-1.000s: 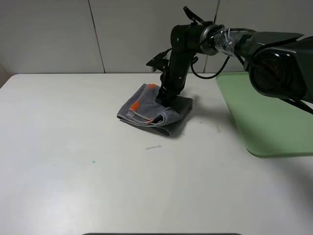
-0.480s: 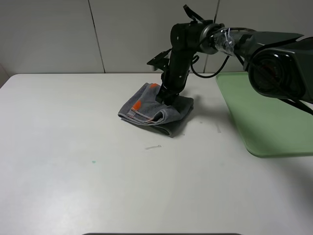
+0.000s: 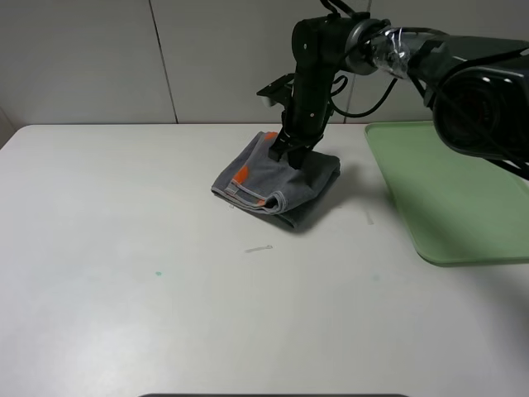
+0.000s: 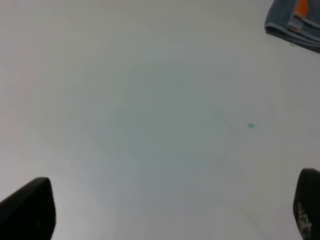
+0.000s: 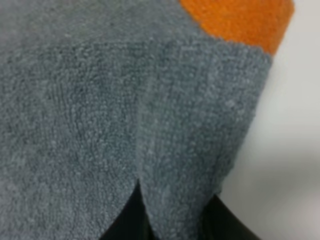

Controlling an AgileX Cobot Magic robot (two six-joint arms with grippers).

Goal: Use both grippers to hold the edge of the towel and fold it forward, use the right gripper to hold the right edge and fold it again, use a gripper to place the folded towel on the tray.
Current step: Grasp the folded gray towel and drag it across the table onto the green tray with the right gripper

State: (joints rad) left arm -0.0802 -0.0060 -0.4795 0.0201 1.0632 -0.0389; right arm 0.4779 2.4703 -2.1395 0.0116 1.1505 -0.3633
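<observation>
The folded dark grey towel (image 3: 266,179) with orange patches lies on the table, back of centre. My right gripper (image 3: 294,154) comes down onto its upper part from above and is shut on a pinch of the cloth. The right wrist view is filled by the towel (image 5: 125,100), with a fold of it squeezed between the dark fingertips (image 5: 124,222). The towel's pale hem (image 3: 257,197) shows along its near edge. The pale-green tray (image 3: 450,194) lies to the right, a short gap away. My left gripper (image 4: 170,212) hovers open over bare table, with the towel's corner (image 4: 295,22) far from it.
A white table (image 3: 165,314) carries everything, with a small scrap (image 3: 261,249) and a tiny green speck (image 3: 158,274) on it. A pale wall stands behind. The bulky right arm reaches in from the upper right, above the tray.
My right gripper has moved right and up a little, towards the tray, dragging the folded towel with it. The left gripper has stayed still and open.
</observation>
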